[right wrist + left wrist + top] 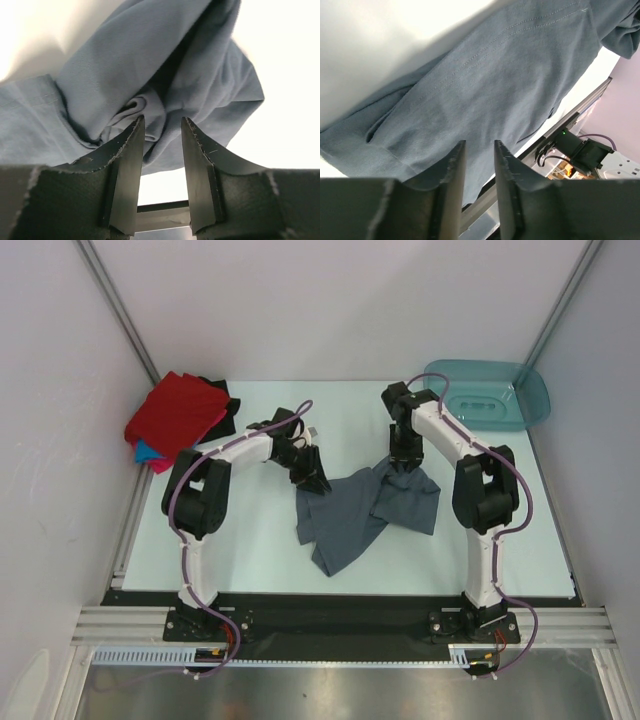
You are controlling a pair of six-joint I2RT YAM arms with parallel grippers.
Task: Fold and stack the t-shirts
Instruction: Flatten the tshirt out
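The white table (250,550) carries everything. Largest on it is the grey-blue t-shirt (355,515), lying crumpled and unfolded at mid-table between the two arms, with its far right part drawn up into a peak. At the far right corner sits the teal tub (500,400), well apart from the cloth. At the far left corner is the pile of t-shirts (180,420) – red on top, with bright blue, pink and black edges showing beneath.

The right gripper (403,462) points down at the peak of the grey-blue t-shirt. In the right wrist view its jaws stand a moderate way apart, and a bunched fold of cloth sits at the fingertips (137,130), touching the left one. Bare table shows through the gap lower down, so whether the fold is truly pinched I cannot tell.

The left gripper (312,483) hangs at the shirt's far left edge. Its jaws are parted by a narrow slot – nothing lies between the fingers (451,185), and the cloth lies beyond their tips.
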